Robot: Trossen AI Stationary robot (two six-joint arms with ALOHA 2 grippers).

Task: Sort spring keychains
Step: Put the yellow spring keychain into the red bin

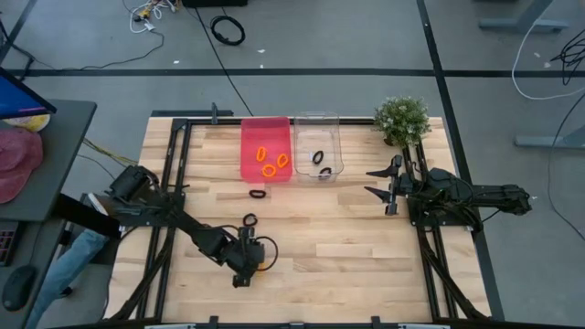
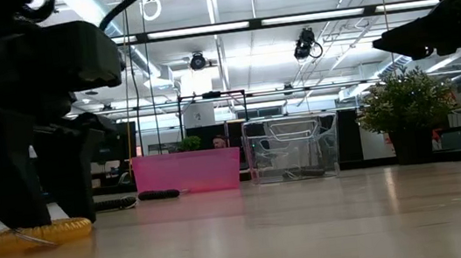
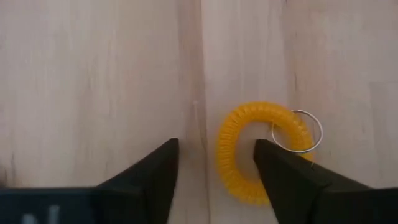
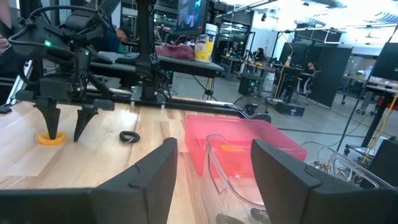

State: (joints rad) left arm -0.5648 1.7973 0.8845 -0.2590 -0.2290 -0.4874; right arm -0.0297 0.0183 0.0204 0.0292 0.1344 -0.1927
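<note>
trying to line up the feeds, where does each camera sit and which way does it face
High: above the table, looking straight down; both arms show.
Low: at tabletop height, looking across at the pink bin and clear bin; arms enter from above.
Left wrist: looking down past its open fingers at an orange keychain.
Right wrist: facing across the bins toward the left arm.
Low and left wrist share that keychain.
</note>
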